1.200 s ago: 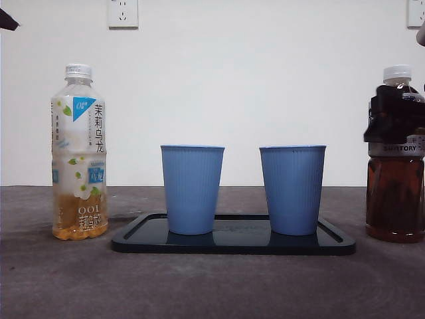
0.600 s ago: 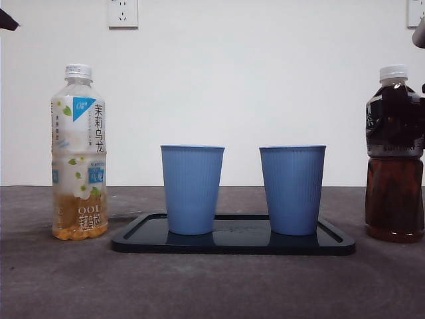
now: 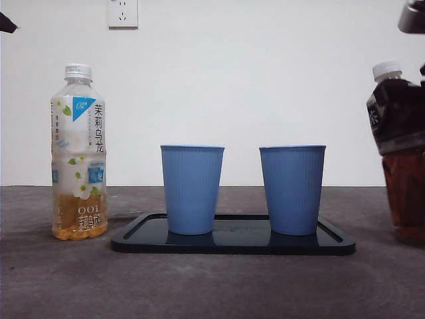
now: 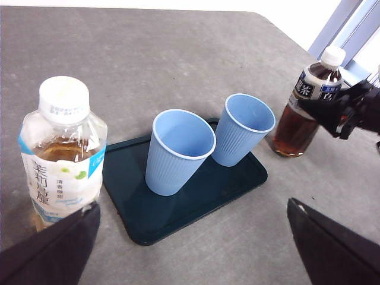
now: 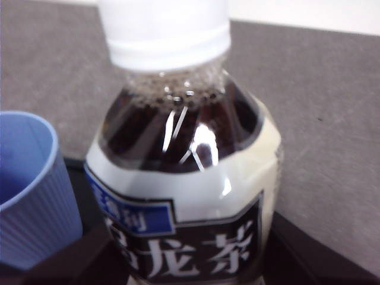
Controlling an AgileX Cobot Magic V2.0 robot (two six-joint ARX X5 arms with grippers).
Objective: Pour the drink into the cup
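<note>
A dark tea bottle (image 3: 400, 166) with a white cap stands at the far right, tilted with its cap towards the cups. My right gripper (image 5: 190, 261) is shut on its label band; it also shows in the left wrist view (image 4: 341, 110), clamped on the bottle (image 4: 300, 110). Two empty blue cups (image 3: 192, 189) (image 3: 292, 189) stand on a black tray (image 3: 232, 243). The right cup's rim shows beside the bottle (image 5: 29, 190). My left gripper (image 4: 190, 249) is open and empty, hanging above the table near the jasmine tea bottle (image 4: 62, 154).
A capped jasmine tea bottle (image 3: 79, 153) stands left of the tray. The waiting left arm shows only as a black tip (image 3: 6, 23) at the top left corner. A white wall with sockets closes the back.
The dark tea bottle has tilted in my right gripper, its cap leaning towards the cups and its base swinging right. Cups, tray and jasmine bottle have not moved.
</note>
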